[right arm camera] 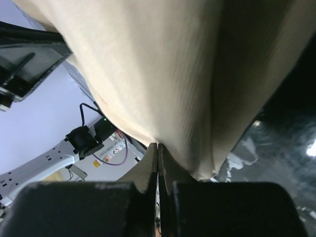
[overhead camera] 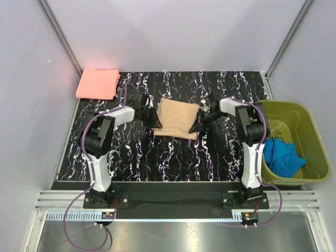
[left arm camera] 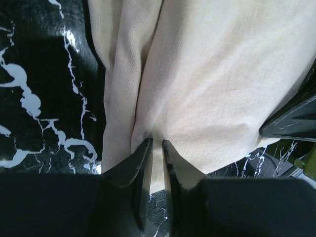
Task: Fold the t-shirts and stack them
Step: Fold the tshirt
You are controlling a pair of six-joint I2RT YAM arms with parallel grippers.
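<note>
At opposite sides of the tan t-shirt [overhead camera: 177,118], the two claws face each other low over the black marbled table [overhead camera: 173,160], with the shirt spread between them.

The left claw [overhead camera: 155,122] has its fingers drawn nearly together. Only a thin slot is left between the tips, and in the left wrist view the shirt shows through that slot, but the cloth lies beneath the tips, not nipped. Straight ahead of this claw the shirt lies folded and broad, a long crease running away from the fingertips. Bare table shows just to the claw's left.

The right claw [overhead camera: 196,126] is pressed fully together on the shirt's opposite edge. In its own wrist view the fabric fans out from the closed tips and fills almost everything ahead, and a strip of dark tabletop shows to the claw's right.

The salmon-pink t-shirt [overhead camera: 98,84] lies folded flat, well beyond the left claw and out to its left, at the far corner of the table. It hangs a little over the table's edge, clearly apart from the tan one.

Out past the right claw, on the far side of its own arm, an olive-green basket [overhead camera: 278,113] sits beside the table — a blue cloth [overhead camera: 283,156] is bunched inside it.
</note>
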